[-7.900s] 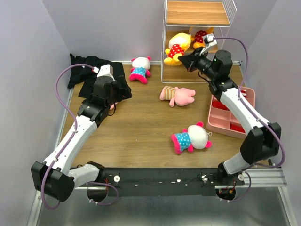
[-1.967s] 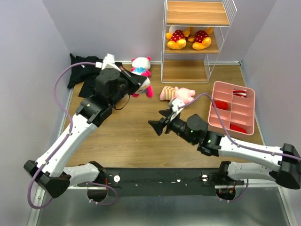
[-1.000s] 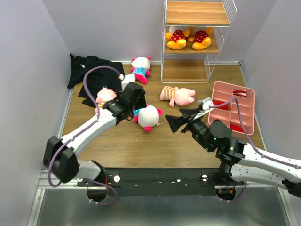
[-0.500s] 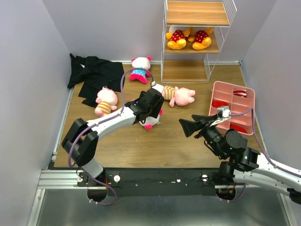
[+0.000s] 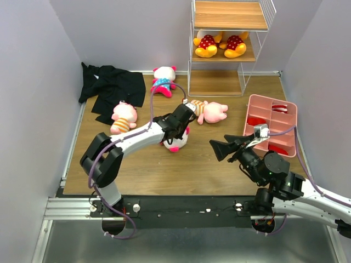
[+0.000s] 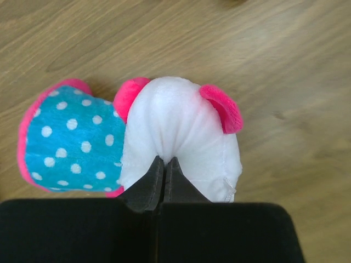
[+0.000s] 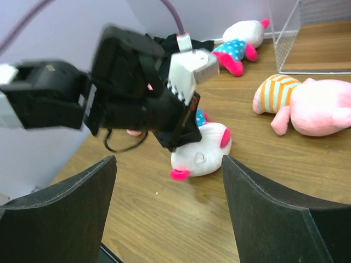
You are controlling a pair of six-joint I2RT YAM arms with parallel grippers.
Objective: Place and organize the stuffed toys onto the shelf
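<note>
A white-and-magenta toy (image 5: 176,142) in a blue dotted dress lies on the floor mid-table. My left gripper (image 6: 163,161) is shut, its tips dug into the toy's white head (image 6: 184,123), where the plush creases. In the right wrist view the same toy (image 7: 208,153) lies under the left gripper (image 7: 181,134). My right gripper (image 5: 217,147) hangs open and empty to its right, fingers (image 7: 66,208) wide apart. Two yellow toys (image 5: 207,45) (image 5: 235,44) sit on the middle board of the shelf (image 5: 230,16). Loose on the wood: a striped pink toy (image 5: 211,111), another (image 5: 122,116), and a second blue-dress toy (image 5: 163,79).
A black cloth (image 5: 112,87) is heaped at the back left corner. A pink compartment tray (image 5: 271,129) stands at the right, beside the right arm. Grey walls close in the left, back and right sides.
My left gripper has closed onto the head of the white-and-magenta toy; it stood open over it before. The right arm has drawn back a long way toward the front.
</note>
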